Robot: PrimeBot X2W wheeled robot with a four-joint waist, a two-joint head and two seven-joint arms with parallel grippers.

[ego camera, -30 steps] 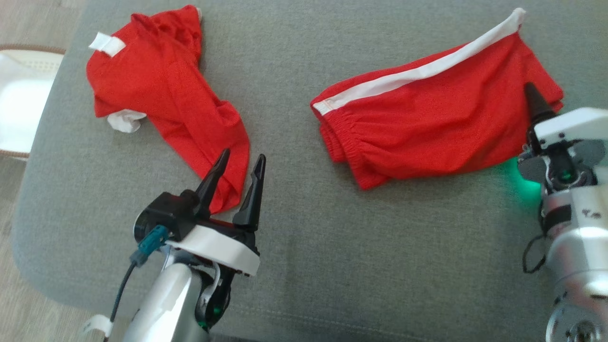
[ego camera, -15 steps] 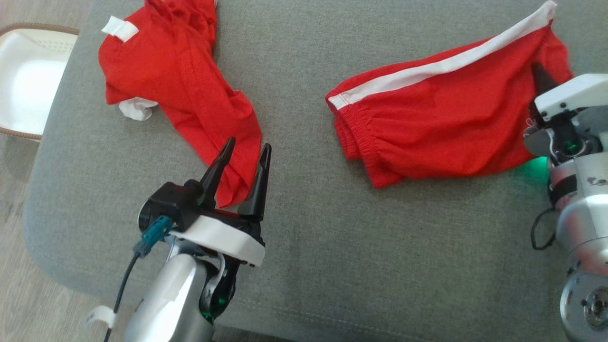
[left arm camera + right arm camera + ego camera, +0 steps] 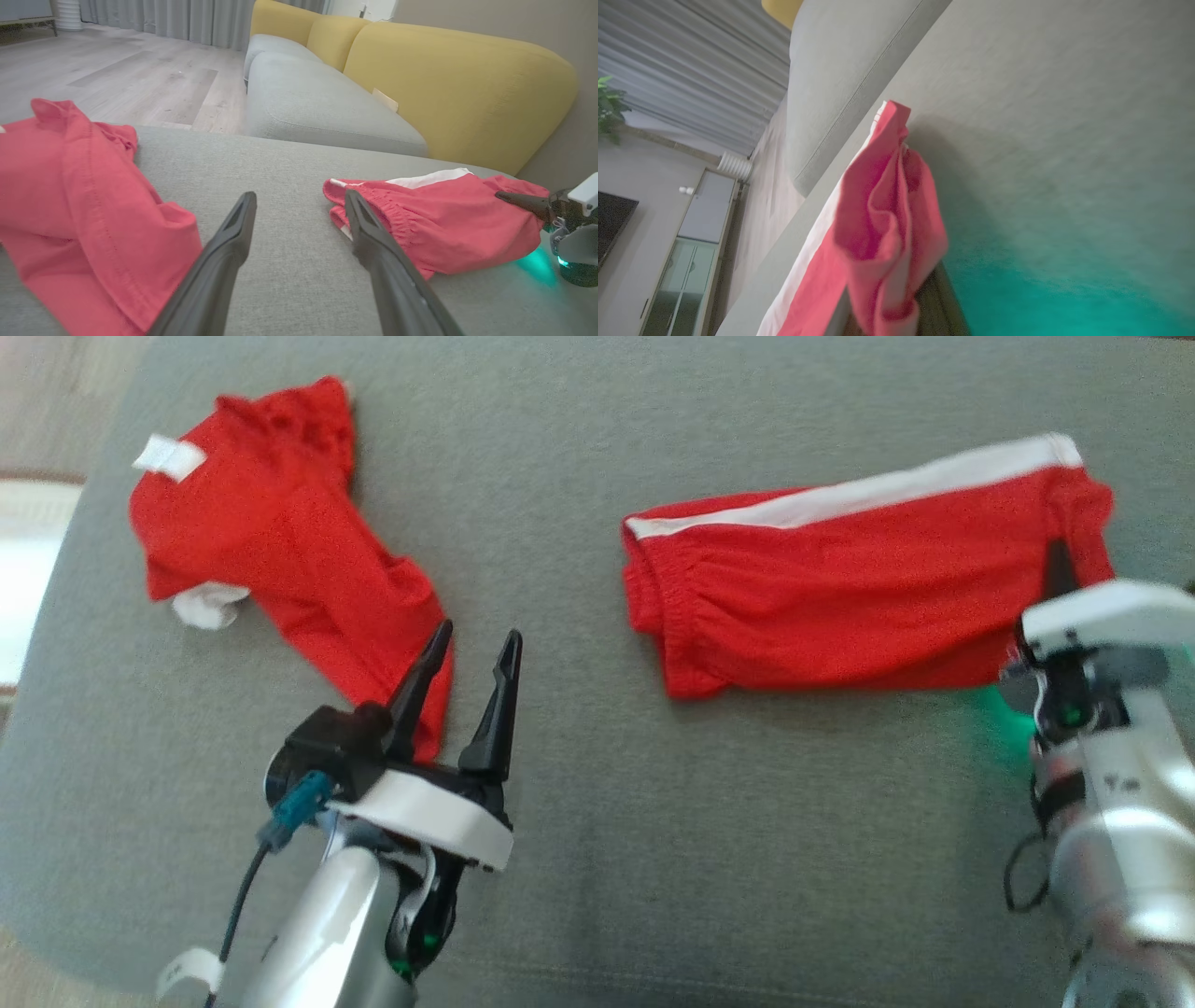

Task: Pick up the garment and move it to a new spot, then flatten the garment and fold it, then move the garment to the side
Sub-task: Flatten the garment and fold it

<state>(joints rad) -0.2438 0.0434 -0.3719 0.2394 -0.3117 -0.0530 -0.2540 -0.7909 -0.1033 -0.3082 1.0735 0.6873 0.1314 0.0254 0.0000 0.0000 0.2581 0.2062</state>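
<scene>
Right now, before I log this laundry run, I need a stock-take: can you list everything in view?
red shorts: one, red with a white side stripe, lying on the right of the grey cushion
red garment: one, red with a white label, crumpled on the left of the cushion
grey cushion: one, grey, under both garments
sofa: one, yellow back with grey seats, beyond the cushion
floor: pale wood, left of the sofa
curtains: grey, at the far end of the room
left gripper: one, dark fingers, open, by the red garment's near end
right gripper: one, dark fingers, shut on the right end of the red shorts
</scene>
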